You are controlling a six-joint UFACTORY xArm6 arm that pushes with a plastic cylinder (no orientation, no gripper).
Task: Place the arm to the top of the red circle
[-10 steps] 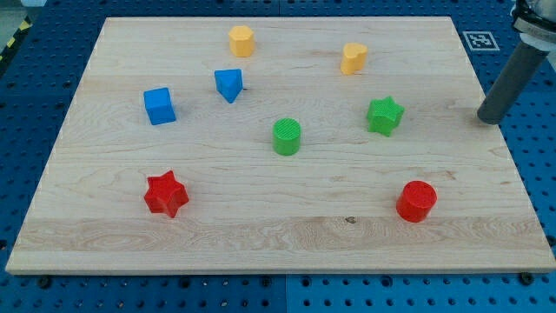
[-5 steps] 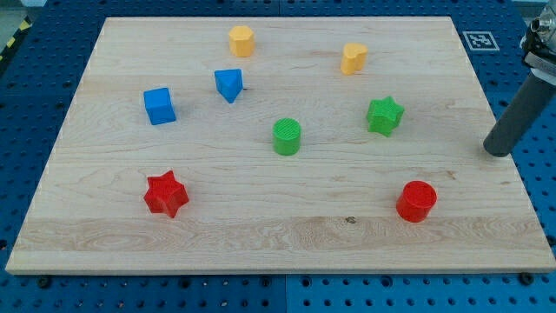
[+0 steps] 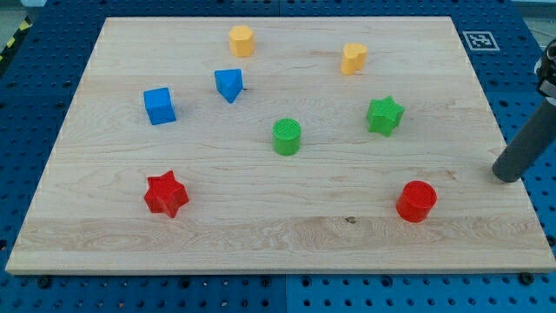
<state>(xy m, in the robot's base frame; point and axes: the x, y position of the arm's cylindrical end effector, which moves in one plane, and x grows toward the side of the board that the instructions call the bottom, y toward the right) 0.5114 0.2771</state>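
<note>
The red circle (image 3: 416,201) sits near the board's lower right. My tip (image 3: 506,174) rests at the board's right edge, well to the right of the red circle and slightly above it. The dark rod rises from it toward the view's upper right. The green star (image 3: 384,115) lies above the red circle, well left of my tip.
A green circle (image 3: 287,136) sits mid-board. A red star (image 3: 165,193) lies at lower left. A blue cube (image 3: 159,106) and a blue triangular block (image 3: 228,84) sit at upper left. Two yellow blocks (image 3: 241,40) (image 3: 353,57) lie near the top. The wooden board (image 3: 261,235) lies on a blue pegboard.
My tip has moved down along the board's right edge and slightly rightward. No block has moved.
</note>
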